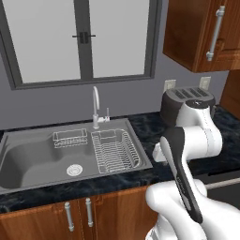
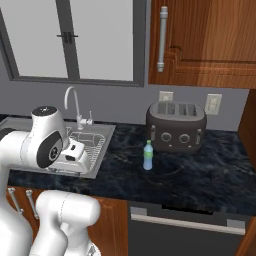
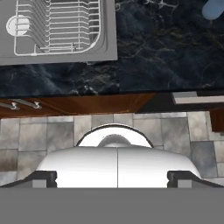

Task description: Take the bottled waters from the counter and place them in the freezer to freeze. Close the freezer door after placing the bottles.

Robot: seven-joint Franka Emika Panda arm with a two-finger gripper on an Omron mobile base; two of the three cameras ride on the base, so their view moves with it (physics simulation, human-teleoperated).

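One bottled water (image 2: 148,156), pale blue with a green label and cap, stands upright on the black marbled counter (image 2: 200,175) in front of the toaster. In the hand view its pale blue body (image 3: 213,8) shows at the top right corner. My gripper (image 3: 113,178) hangs over the counter's front edge by the sink, well to the left of the bottle. It is open, with its two dark fingertips (image 3: 43,177) wide apart and nothing between them. The white hand (image 2: 75,151) shows beside the sink in the right base view. The freezer and its door are out of view.
A steel sink (image 1: 28,159) with a wire dish rack (image 1: 115,150) and a faucet (image 1: 95,105) lies left of the arm. A dark toaster (image 2: 176,125) stands at the wall. A wooden wall cupboard (image 2: 200,40) hangs above it. A dishwasher front (image 2: 185,235) sits under the counter.
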